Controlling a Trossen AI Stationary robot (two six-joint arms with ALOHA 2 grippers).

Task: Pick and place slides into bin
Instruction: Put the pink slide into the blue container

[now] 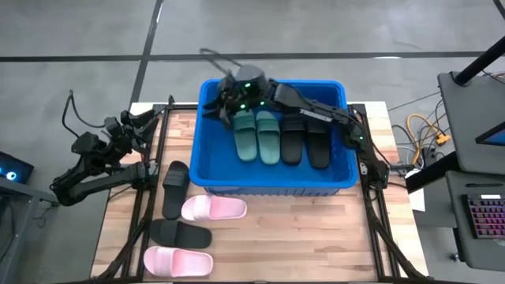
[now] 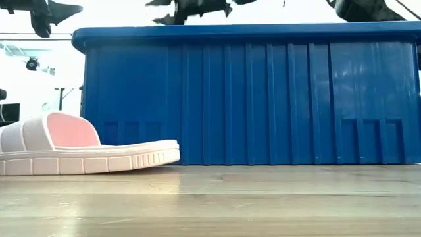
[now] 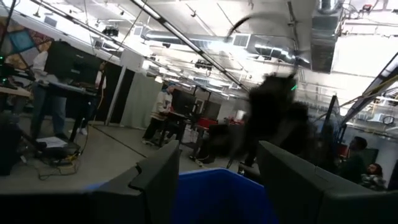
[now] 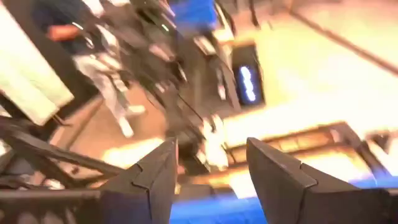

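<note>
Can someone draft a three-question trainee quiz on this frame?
1. How many sandals lie inside the blue tub?
2. True or false: both pink sandals are on the table, outside the tub.
3. Which gripper is over the tub: A) left, B) right?

Key:
1. Four: two green sandals and two black sandals, side by side.
2. True: one pink sandal is near the tub's front wall, the other pink sandal is at the table's front edge.
3. B: the right gripper, fingers apart and empty, is above the tub's far left corner; the left gripper waits at the table's left side.
</note>
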